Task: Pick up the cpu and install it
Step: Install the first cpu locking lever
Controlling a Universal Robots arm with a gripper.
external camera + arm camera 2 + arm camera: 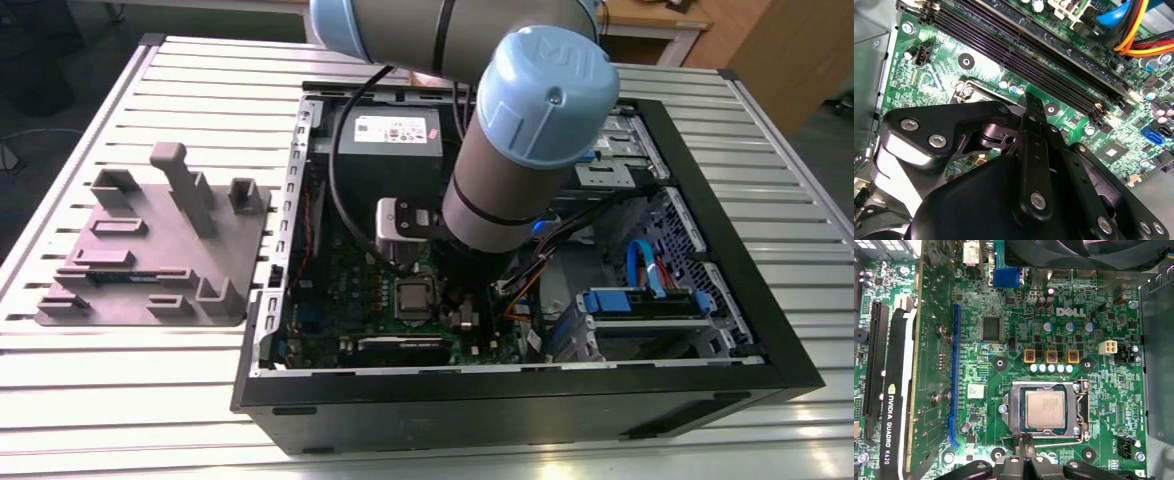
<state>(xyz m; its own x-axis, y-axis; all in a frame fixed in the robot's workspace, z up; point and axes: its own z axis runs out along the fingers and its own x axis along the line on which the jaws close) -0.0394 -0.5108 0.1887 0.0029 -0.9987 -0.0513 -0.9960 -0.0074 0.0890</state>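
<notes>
The cpu [1044,409] sits in its socket [1081,412] on the motherboard [1019,347] — inside the computer case [747,300], fixture tray [154,245] off its exterior-view left.

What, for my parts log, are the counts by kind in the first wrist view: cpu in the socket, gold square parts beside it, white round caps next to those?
cpu: 1
gold square parts: 3
white round caps: 5
Total: 9

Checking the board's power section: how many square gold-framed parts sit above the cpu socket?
3, in a row in the first wrist view: and, between the cpu and the board's white logo. Others may be hidden elsewhere.
</notes>
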